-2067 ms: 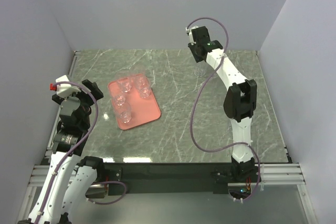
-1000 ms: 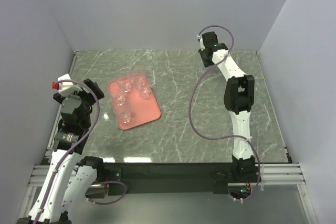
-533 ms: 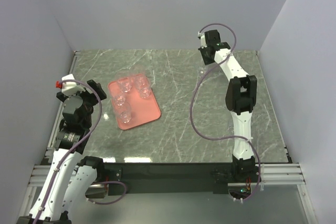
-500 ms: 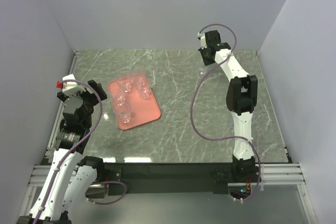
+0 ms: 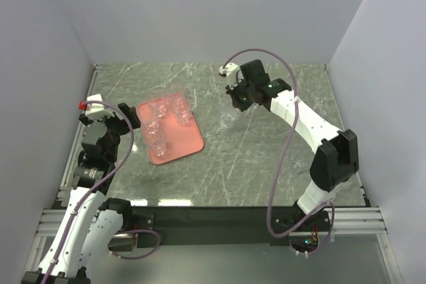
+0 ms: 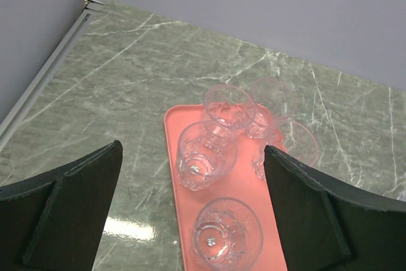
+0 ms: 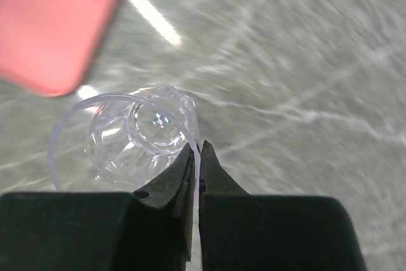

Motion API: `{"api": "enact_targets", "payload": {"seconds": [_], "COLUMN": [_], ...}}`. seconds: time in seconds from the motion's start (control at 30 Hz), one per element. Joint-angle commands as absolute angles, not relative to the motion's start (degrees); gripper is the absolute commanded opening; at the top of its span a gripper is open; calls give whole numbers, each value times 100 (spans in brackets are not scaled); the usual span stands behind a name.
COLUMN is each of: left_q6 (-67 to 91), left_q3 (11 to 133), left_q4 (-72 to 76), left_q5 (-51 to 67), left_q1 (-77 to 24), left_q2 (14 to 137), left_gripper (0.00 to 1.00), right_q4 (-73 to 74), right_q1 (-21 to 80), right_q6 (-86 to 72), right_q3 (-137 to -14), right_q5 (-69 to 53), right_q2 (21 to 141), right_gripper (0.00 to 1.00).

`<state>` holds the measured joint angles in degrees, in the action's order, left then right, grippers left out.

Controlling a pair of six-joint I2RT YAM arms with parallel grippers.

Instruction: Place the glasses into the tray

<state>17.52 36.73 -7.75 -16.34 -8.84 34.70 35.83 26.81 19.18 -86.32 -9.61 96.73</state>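
Clear round drinking glass [image 7: 127, 138] pinched by rim in R gripper [image 7: 198, 150], over grey marble bench [image 5: 266, 157] near salmon-pink rectangular plastic tray [image 5: 190, 143] w/ five more glasses [image 6: 206, 153]; L gripper [image 6: 191, 147] spread wide, empty.

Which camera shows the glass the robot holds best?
Right wrist view: the held glass is close up, rim pinched by the right gripper. Top external shows only a faint glint; left wrist misses it.

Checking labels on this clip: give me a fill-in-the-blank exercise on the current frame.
The right gripper has its jaws shut on the ___ of a glass.
The left gripper has its jaws ___.
In the top view, the held glass is to the ___ of the tray.
Missing: rim; open; right.
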Motion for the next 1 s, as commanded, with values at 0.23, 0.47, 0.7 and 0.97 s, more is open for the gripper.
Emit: {"api": "enact_targets", "payload": {"seconds": [0.23,0.47,0.7,0.97], "left_q6": [1468,1398,1371,1371], "left_q3": [3551,3551,3533,3533], "left_q4": [-369,-299,-343,-352], "left_q5": [-1345,-1231,-1327,-1301], "left_q1": [-905,-905,-905,-905], "left_q2": [3463,3401,3173,3129], "left_gripper": [99,99,99,99], "right_q4": [3120,3129,3199,3270], "right_q1": [3277,4086,4754,5106], "right_q6": [1547,1310,1117,993], "right_q3": [-8858,-9500,-10300,-11056], "right_q5": [-1898,-1671,-853,-379], "right_q2": [9632,10326,11284,12049], "right_gripper": [0,0,0,0]}}
